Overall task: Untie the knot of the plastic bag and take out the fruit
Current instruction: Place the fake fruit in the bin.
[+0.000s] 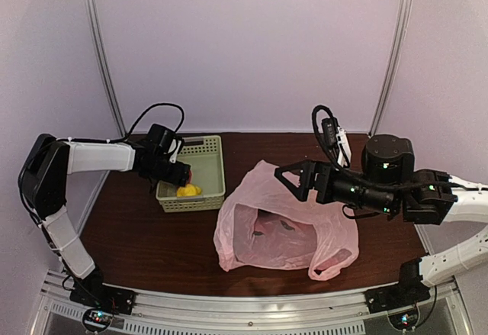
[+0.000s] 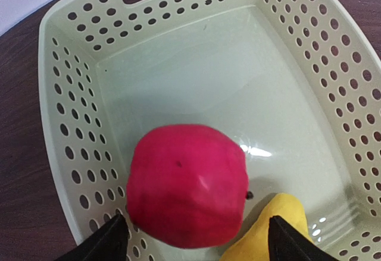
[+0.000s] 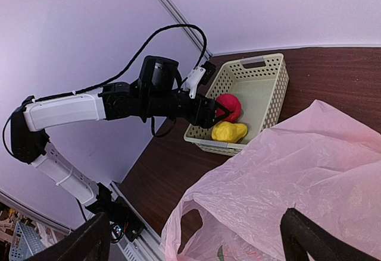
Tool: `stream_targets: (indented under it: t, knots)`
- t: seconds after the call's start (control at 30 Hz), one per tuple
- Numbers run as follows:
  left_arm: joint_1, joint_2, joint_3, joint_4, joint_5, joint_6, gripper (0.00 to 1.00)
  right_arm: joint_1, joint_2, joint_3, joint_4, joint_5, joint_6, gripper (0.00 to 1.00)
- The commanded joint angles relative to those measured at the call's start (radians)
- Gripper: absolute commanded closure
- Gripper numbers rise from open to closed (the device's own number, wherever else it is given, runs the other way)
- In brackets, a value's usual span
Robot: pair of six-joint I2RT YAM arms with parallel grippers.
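A pale green perforated basket point(image 1: 207, 169) stands on the dark wooden surface point(image 1: 137, 236). The left gripper point(image 1: 185, 176) reaches into it from the basket's left side, over the wall, about midway along. In the left wrist view its jaws stand spread, one black fingertip point(image 2: 104, 243) on each side of a red round fruit point(image 2: 187, 184). The left tip is close against the fruit's edge and the other tip is clear of it, so the gripper is open and clasps nothing. The red fruit sits low in the basket near the left wall. A yellow fruit point(image 2: 271, 228) lies just beside it, nearer the basket's front wall, partly behind the right fingertip.

The pink plastic bag point(image 1: 282, 228) lies crumpled on the surface to the right of the basket and nearer the arm bases. Its edge comes close to the basket's front right corner; whether they touch cannot be told. The bag's mouth gapes open toward the arm bases, and dim dark shapes show inside, too faint to name.

The right gripper point(image 1: 286, 185) hangs above the bag's far edge, right of the basket, its jaws wide apart and empty. From the right wrist view the bag point(image 3: 309, 172) fills the space below its fingers point(image 3: 89, 240).
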Motion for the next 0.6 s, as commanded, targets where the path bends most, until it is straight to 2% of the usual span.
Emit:
stream_targets:
  t: [0.0,0.33,0.57]
  knots:
    - [0.007,0.019,0.03,-0.026,-0.007,0.001,0.16,-0.002,-0.001,0.002,-0.019,0.024,-0.003,0.0]
    - [0.007,-0.013,0.033,-0.029,0.004,0.001,0.15,-0.003,0.0,0.001,-0.02,0.026,-0.003,0.0]
    - [0.007,-0.157,0.044,-0.026,0.068,0.026,0.15,-0.002,-0.003,-0.002,-0.032,0.031,-0.009,0.0]
